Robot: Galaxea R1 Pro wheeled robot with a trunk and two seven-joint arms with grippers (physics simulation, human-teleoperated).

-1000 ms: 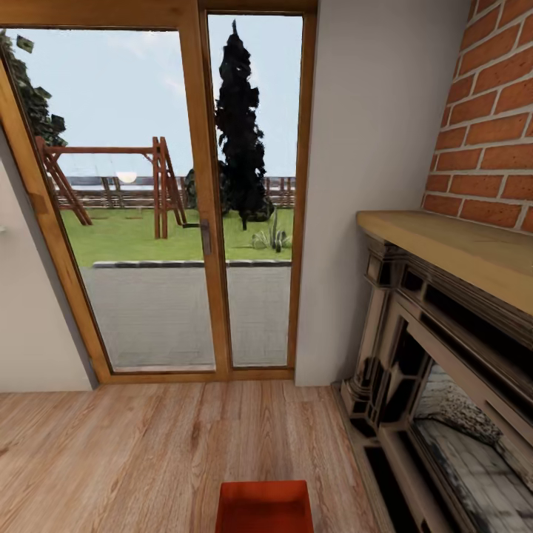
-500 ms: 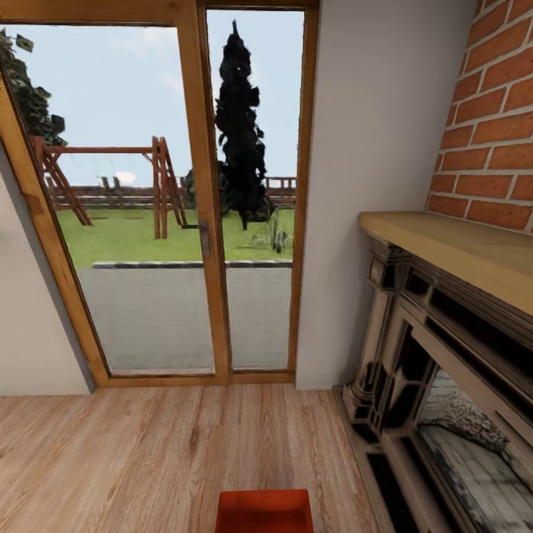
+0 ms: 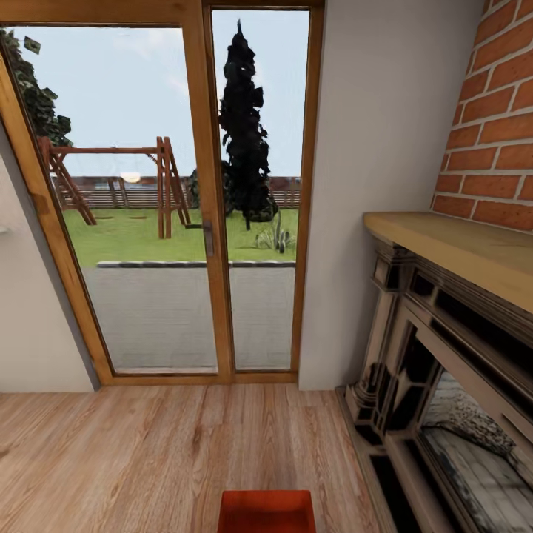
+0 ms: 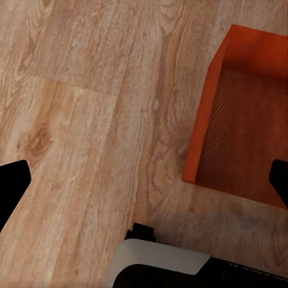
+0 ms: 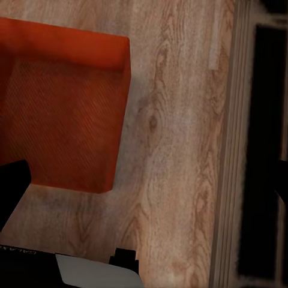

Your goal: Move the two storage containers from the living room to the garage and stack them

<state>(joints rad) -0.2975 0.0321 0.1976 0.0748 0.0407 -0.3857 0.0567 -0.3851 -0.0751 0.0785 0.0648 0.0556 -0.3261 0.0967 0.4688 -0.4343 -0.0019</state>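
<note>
A rust-red open-top storage container (image 3: 266,511) sits on the light wood plank floor (image 3: 148,459) at the bottom centre of the head view. Behind it, a wood-framed glass door (image 3: 170,200) fills the upper left, showing a lawn, a swing set and a dark tree. A dark fireplace (image 3: 444,370) under a wooden mantel and a brick wall (image 3: 496,118) occupies the right. Both wrist views look down on the container; each gripper's dark fingers sit spread at the frame edges, holding nothing.
</note>
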